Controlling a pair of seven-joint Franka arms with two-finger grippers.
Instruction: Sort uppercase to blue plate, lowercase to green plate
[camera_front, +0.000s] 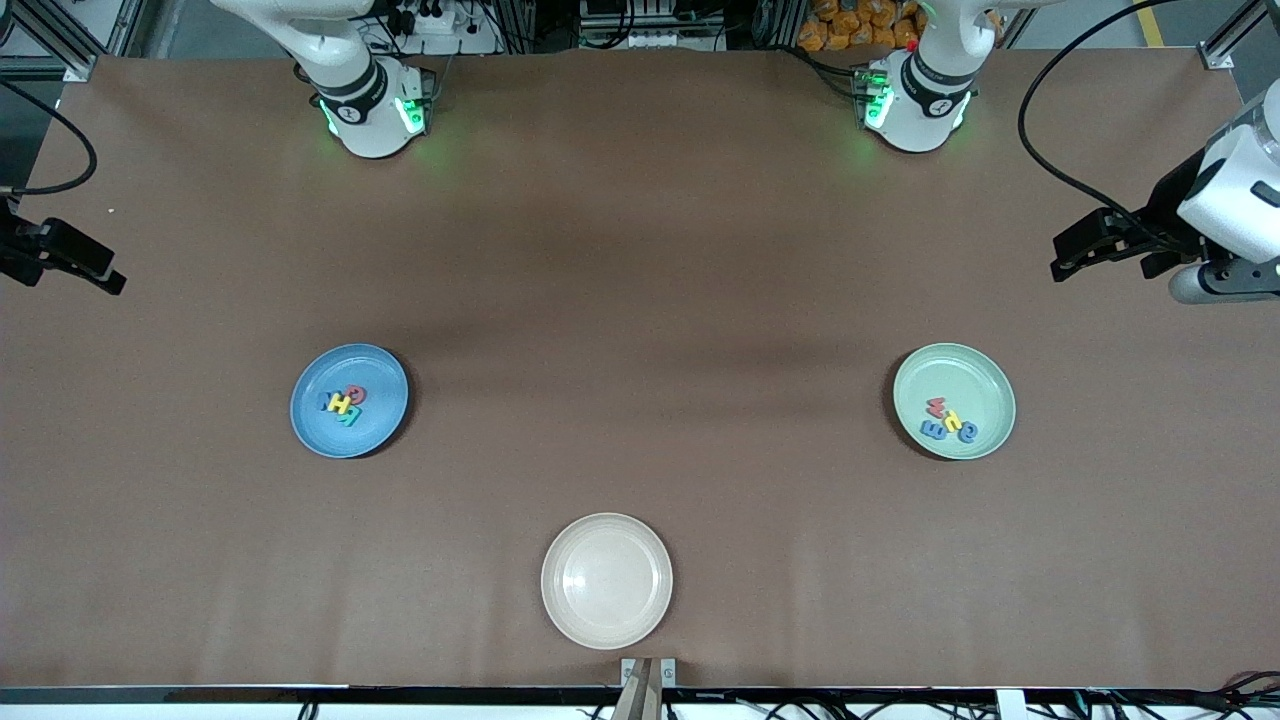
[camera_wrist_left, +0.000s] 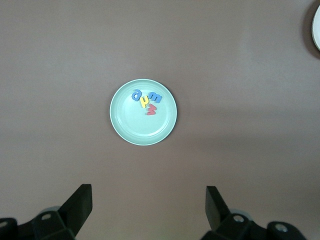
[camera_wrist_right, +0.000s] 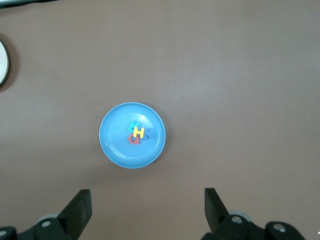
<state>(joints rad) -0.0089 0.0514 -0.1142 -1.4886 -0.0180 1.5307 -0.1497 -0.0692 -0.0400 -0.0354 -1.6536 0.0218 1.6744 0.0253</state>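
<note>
On blue plate (camera_front: 312, 428): uppercase (camera_front: 343, 402) clustered; on green plate (camera_front: 990, 382): lowercase (camera_front: 948, 420) — sort looks done. Beige plate (camera_front: 606, 580) bare. Left gripper (camera_wrist_left: 148, 207), right gripper (camera_wrist_right: 147, 210) — both parked high over table edges, jaws apart, holding nothing.

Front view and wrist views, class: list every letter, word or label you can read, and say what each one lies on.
"G", "H", "K", "N": foam capitals, overlapping in a cluster in the blue plate; the yellow H is the clearest.
"w", "h", "m" and a rounded a-like letter: foam lowercase in the green plate; the red w reads best.
Beige plate: no text.
Arm markings: too small to read.
</note>
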